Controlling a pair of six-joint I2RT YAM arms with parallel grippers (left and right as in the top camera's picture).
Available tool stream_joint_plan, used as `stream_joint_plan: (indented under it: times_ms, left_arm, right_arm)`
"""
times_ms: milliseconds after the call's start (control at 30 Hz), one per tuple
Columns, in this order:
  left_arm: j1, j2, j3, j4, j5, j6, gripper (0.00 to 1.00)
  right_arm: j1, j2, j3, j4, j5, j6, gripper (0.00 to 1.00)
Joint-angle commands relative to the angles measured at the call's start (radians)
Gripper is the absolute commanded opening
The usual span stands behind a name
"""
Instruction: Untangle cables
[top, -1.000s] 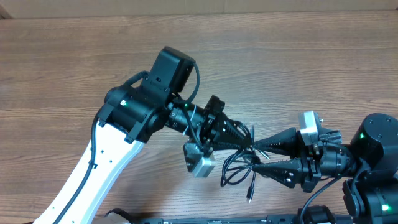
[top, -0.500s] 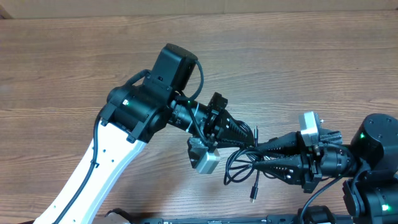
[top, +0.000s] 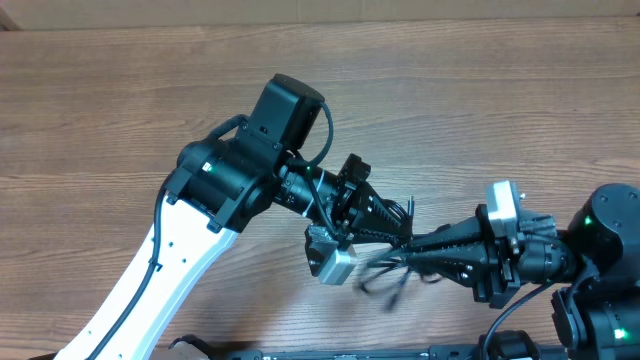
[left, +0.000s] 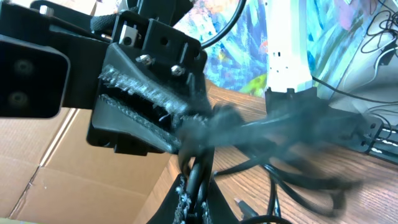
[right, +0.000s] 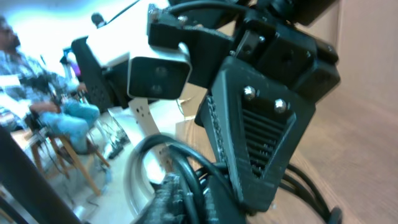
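Meeting tip to tip over the bench (top: 120, 110), both grippers are clenched on the cables (top: 384, 283): the left gripper (top: 404, 227) reaches in from the left, and the right gripper (top: 414, 256) sits just beside it. The grasped stretch is hidden between the fingers. Loose loops by the tips are blurred overhead and in the left wrist view. Plug ends are not discernible, and loop contact with the bench is unclear.

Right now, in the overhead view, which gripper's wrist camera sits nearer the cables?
The one on the left gripper: that grey camera box hangs right beside the cables; the white camera on the right gripper sits farther back.
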Motion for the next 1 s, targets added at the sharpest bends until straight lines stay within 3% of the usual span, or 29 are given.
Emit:
stream_joint_plan:
  times_ms: [0, 333, 733, 967]
  left_arm:
    - [-0.007, 0.008, 0.017, -0.002, 0.038, -0.014, 0.04]
    - [-0.007, 0.008, 0.017, 0.01, 0.038, -0.015, 0.04]
    - [-0.007, 0.008, 0.017, -0.022, 0.042, -0.086, 0.04]
    - [-0.014, 0.008, 0.017, -0.099, 0.042, -0.086, 0.04]
  right_arm:
    - [-0.002, -0.004, 0.007, 0.005, -0.003, 0.001, 0.04]
    - [-0.002, -0.004, 0.007, -0.014, 0.008, 0.008, 0.04]
    - [-0.002, -0.004, 0.007, -0.006, 0.232, 0.008, 0.04]
    - [-0.002, -0.004, 0.007, 0.074, 0.261, 0.009, 0.04]
